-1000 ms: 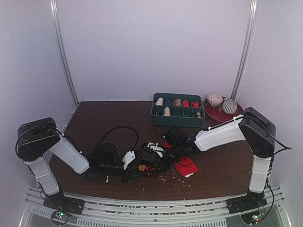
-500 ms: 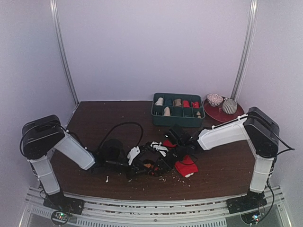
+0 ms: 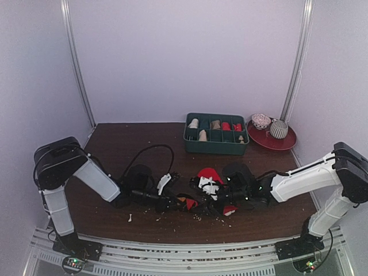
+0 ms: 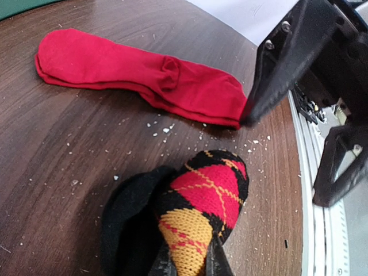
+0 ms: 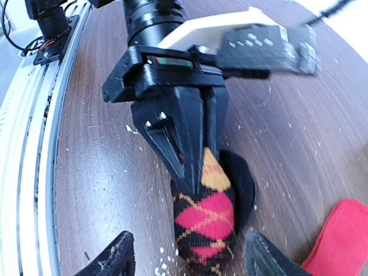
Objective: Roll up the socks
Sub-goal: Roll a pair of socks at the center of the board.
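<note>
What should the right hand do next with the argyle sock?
Probably close the right hand on the argyle sock's free end. It stands open astride that end in the right wrist view, while the left hand is shut on the sock further up; a second grip would likely let the two hands begin rolling.

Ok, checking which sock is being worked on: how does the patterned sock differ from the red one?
The patterned sock is black with orange and red diamonds; the red sock is plain. The patterned sock is bunched up, pinched by the left gripper; the red sock lies stretched out flat. Both rest on the table.
</note>
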Motion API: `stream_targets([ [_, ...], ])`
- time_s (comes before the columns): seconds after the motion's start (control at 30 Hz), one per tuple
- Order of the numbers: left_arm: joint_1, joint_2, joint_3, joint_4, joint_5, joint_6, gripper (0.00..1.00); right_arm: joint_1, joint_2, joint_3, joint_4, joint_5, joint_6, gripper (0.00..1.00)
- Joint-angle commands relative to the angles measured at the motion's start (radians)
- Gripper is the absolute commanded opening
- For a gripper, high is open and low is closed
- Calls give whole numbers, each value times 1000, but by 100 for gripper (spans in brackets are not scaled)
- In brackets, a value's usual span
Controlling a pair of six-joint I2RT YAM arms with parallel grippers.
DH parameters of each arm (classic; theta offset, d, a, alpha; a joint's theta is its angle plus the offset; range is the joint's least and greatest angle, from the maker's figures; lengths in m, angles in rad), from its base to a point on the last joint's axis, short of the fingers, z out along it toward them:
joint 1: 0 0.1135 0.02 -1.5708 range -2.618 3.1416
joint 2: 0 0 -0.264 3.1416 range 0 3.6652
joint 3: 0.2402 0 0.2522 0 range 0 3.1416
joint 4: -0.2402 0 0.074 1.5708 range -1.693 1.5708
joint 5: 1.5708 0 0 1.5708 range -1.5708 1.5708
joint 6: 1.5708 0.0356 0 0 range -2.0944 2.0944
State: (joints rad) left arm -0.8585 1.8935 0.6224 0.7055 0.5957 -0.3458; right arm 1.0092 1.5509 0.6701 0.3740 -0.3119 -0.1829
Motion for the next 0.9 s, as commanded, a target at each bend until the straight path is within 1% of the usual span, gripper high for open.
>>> stream_targets([
  [0.0, 0, 97, -48, -340, -56, -29, 0, 12, 80, 38, 70, 51, -87, 66],
  [0.2, 1, 100, -52, -341, -47, -23, 0, 11, 172, 64, 86, 46, -98, 64],
  [0.3, 1, 104, -52, -340, -40, -20, 0, 12, 205, 78, 86, 52, -93, 60],
  [0.33, 1, 105, -54, -337, -35, -18, 0, 12, 213, 80, 94, 55, -89, 57],
  [0.47, 1, 102, -58, -313, -16, -5, 0, 10, 242, 110, 70, 22, -47, 35],
  [0.53, 1, 85, -53, -307, -16, 20, 0, 8, 256, 144, 3, 0, -24, 28],
  [0.57, 1, 68, -50, -309, -25, 38, 0, 6, 259, 151, -24, -11, -11, 27],
  [0.6, 1, 49, -44, -314, -41, 58, 9, 3, 261, 157, -47, -19, 6, 26],
  [0.63, 1, 22, -40, -320, -65, 81, 20, -6, 260, 159, -74, -32, 23, 24],
  [0.73, 1, -110, -53, -302, -116, 153, 61, -30, 258, 177, -173, -76, 83, 23],
  [0.8, 0, -212, -75, -275, -155, 199, 82, -48, 262, 194, -249, -124, 122, 23],
  [0.83, -1, -261, -89, -258, -178, 219, 89, -57, 268, 202, -282, -152, 137, 23],
  [0.87, -3, -305, -102, -239, -198, 244, 93, -63, 276, 217, -326, -174, 151, 23],
])
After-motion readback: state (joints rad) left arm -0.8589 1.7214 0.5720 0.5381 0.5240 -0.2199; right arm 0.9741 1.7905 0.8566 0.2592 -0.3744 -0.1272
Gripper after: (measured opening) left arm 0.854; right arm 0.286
